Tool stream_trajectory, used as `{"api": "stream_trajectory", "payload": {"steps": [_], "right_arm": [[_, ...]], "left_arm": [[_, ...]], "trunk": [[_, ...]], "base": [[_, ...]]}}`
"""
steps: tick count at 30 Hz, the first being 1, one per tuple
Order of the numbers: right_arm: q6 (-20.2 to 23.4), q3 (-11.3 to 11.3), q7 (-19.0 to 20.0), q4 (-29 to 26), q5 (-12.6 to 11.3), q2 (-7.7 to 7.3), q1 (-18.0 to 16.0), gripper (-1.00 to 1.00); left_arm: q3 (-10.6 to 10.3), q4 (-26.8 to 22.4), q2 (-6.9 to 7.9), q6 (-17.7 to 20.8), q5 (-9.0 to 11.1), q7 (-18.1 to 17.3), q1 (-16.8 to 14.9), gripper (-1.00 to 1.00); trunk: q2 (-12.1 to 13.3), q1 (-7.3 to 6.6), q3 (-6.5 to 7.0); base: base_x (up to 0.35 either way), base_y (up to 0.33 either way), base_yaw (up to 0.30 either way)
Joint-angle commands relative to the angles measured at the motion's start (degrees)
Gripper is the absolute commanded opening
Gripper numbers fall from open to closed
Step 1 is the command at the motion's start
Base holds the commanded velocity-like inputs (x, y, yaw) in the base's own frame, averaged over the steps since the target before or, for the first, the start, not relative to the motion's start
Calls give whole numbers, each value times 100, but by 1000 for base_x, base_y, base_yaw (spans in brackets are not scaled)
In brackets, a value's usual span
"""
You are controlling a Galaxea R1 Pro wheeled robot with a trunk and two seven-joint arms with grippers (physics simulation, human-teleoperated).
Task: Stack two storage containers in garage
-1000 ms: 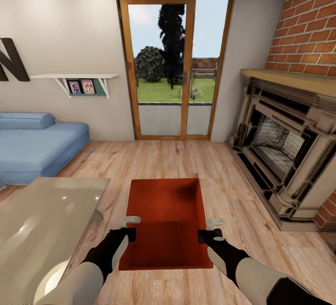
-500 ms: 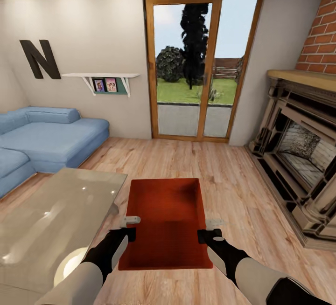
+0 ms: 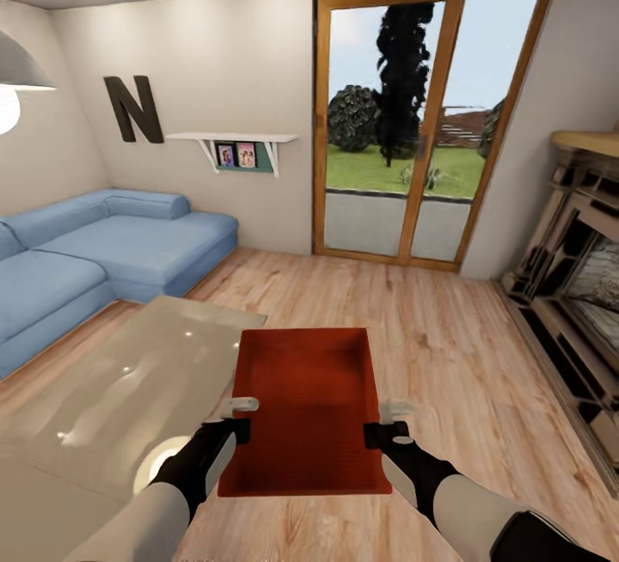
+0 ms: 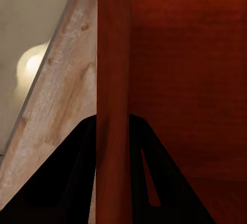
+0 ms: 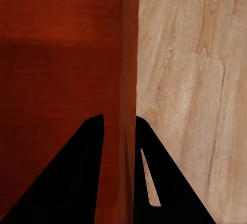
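With the left gripper and right gripper clamped on opposite walls of the storage container, keep it level during transit.

I see a matt orange-red storage container with a faintly ribbed inside, above pale, grainy wood-plank floor. At nine o'clock, a glossy glass-topped coffee table; beyond it, a soft blue cloth sofa.

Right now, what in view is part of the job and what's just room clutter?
Job:
- storage container, held off the wood floor
- left gripper, clamped on its side wall
- right gripper, clamped on the opposite wall

Clutter:
- blue sofa
- glass table
- fireplace
- glass doors
- wall shelf
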Motion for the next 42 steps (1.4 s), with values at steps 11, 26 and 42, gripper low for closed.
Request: {"api": "stream_trajectory", "payload": {"steps": [11,26,42], "right_arm": [[-39,-204,-132,43,84,-89,-11,-100],[-49,-204,-127,43,83,-88,-12,-100],[-49,-204,-125,43,84,-88,-12,-100]], "left_arm": [[7,189,45,53,-82,50,0,-100],[1,189,45,53,-82,50,2,-100],[1,189,45,53,-82,50,0,-100]], "trunk": [[-10,2,-9],[-10,2,-9],[-10,2,-9]], "base": [[0,0,280],[0,0,265],[0,0,263]]}}
